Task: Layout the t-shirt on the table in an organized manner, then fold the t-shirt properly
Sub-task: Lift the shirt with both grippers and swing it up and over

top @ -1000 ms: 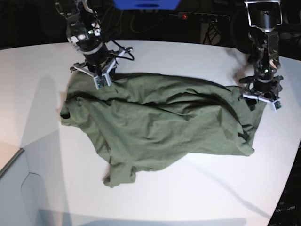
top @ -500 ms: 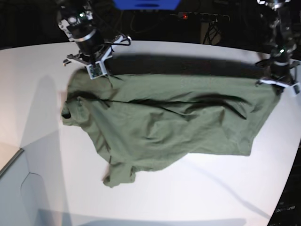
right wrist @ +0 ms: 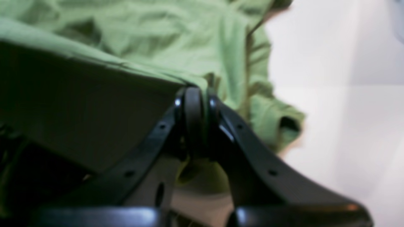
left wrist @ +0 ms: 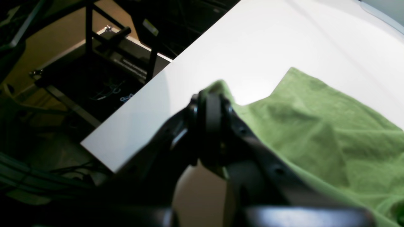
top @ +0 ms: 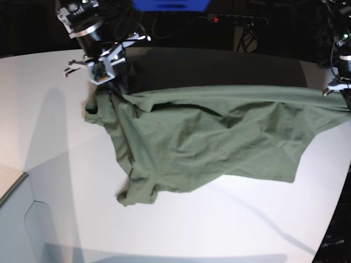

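The wrinkly olive-green cotton t-shirt (top: pixel 208 137) hangs stretched between the 2 hands above the large white smooth table (top: pixel 49 137), its lower half draped onto the tabletop. The right hand (right wrist: pixel 197 94) is pressed together, pinching a fold of the fabric edge. The left hand (left wrist: pixel 211 101) is likewise pinching the opposite edge near the table's side.

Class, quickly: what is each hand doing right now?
Left hand: shut on the t-shirt.
Right hand: shut on the t-shirt.
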`<state>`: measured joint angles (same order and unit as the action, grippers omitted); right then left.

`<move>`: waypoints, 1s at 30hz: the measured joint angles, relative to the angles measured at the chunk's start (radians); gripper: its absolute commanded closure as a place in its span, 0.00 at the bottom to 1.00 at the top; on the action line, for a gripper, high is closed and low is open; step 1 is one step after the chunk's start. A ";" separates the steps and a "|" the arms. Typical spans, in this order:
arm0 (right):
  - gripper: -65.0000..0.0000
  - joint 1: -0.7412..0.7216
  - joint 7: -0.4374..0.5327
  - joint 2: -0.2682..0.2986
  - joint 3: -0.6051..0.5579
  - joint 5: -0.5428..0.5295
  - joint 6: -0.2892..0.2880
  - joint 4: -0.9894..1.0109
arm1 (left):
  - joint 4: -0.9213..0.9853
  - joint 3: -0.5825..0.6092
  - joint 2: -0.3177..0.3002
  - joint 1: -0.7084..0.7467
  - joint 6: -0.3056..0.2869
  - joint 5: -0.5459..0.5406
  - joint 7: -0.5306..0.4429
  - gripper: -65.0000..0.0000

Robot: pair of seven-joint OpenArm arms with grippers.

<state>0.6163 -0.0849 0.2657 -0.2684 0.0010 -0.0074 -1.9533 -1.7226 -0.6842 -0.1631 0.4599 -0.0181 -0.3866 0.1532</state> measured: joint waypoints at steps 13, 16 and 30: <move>1.00 -0.183 0.018 -0.002 0.100 0.000 -0.021 0.009 | 0.019 0.066 -0.026 -0.246 -0.004 0.006 0.000 1.00; 1.00 -0.297 -0.065 -0.002 0.098 0.000 -0.021 0.039 | 0.089 0.179 -0.081 -0.343 0.014 0.008 -0.005 1.00; 1.00 -0.908 -0.096 -0.057 0.250 0.011 -0.293 0.515 | 0.505 0.510 -0.166 -0.949 0.010 0.008 0.133 1.00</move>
<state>-0.2916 -0.1806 0.2089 -0.0185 0.0124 -0.3000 -1.4387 -1.2175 -0.1738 -0.3286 -0.4889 -0.0082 -0.3782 0.2859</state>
